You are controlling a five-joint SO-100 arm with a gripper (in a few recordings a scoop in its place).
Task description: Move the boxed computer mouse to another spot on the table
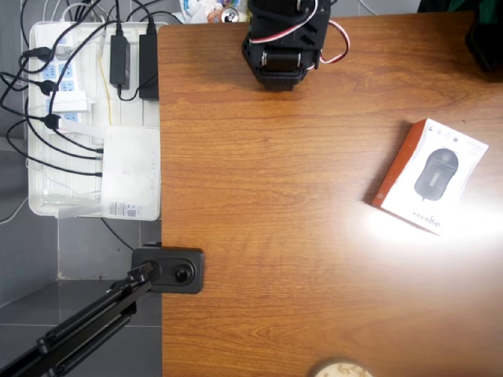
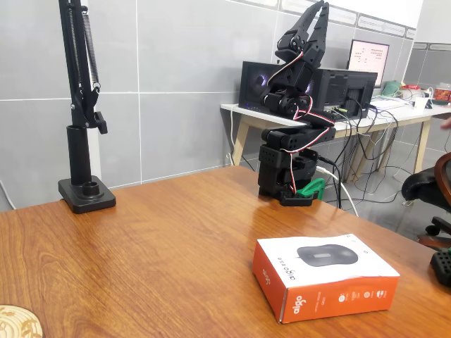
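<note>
The flat white boxed computer mouse (image 2: 325, 277) with orange-red sides lies on the glossy brown wood-grain counter (image 2: 162, 239). The black end effector (image 2: 313, 17) is raised, empty and barely parted, well apart from the box. I'd open it wide and close across the box's narrow sides.

black plastic arm (image 2: 292, 120) of blocky segments, red, white and black wires looped along it, green clamp at base.
</note>
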